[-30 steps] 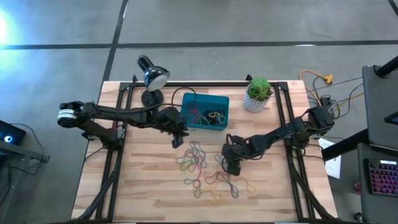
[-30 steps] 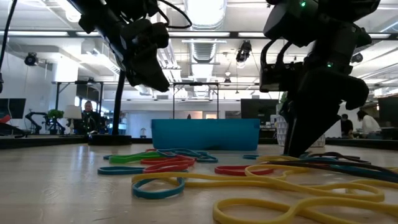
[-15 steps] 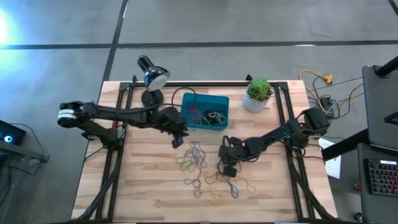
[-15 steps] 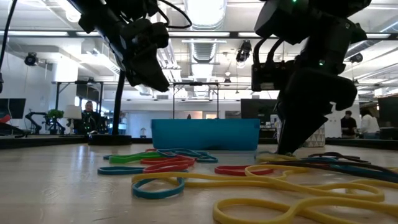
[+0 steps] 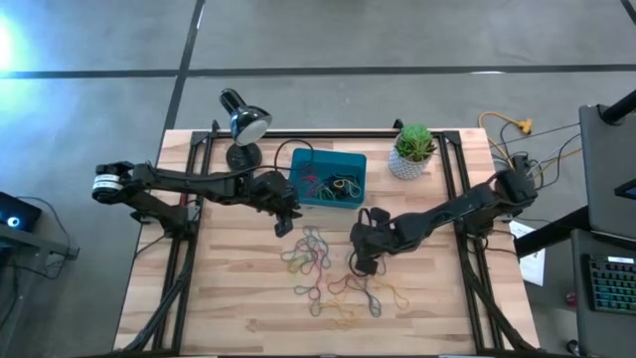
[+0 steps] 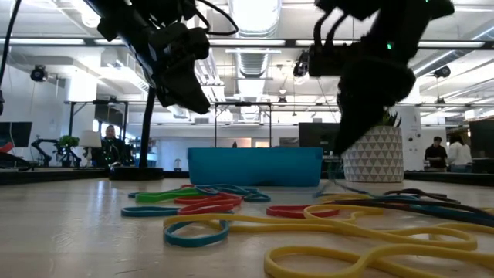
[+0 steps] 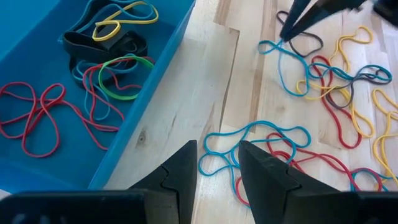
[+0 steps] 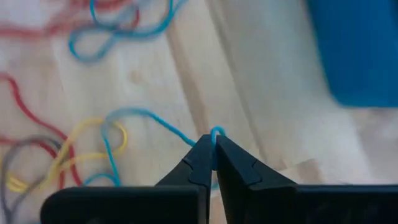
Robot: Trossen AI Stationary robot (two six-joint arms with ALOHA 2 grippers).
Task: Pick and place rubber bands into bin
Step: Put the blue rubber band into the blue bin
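Note:
Several coloured rubber bands (image 5: 318, 264) lie loose on the wooden table in front of the teal bin (image 5: 298, 199), and more bands (image 7: 106, 81) lie inside it. My right gripper (image 5: 360, 267) is at the pile's right side, above the table, shut on a blue band (image 8: 143, 115). It also shows in the low view (image 6: 336, 153) and the left wrist view (image 7: 287, 30). My left gripper (image 5: 281, 227) hangs open and empty above the table by the bin's near left corner, over a blue band (image 7: 249, 134). My right gripper pinches a bend of the blue rubber band (image 8: 216, 131) between its two fingertips, coming from above and slanting down. That end is lifted off the table. The rest of the band (image 7: 280, 62) trails down onto the table among the other bands.
A black desk lamp (image 5: 243, 124) stands left of the bin and a white pot with a green plant (image 5: 412, 154) to its right. Black frame rails (image 5: 194, 249) run along the table's sides. People (image 6: 108, 143) sit in the room far behind.
My right gripper has risen off the table and drifted a little toward the table's back edge, drawing one end of the blue band up with it. The rest of the pile has stayed where it was.

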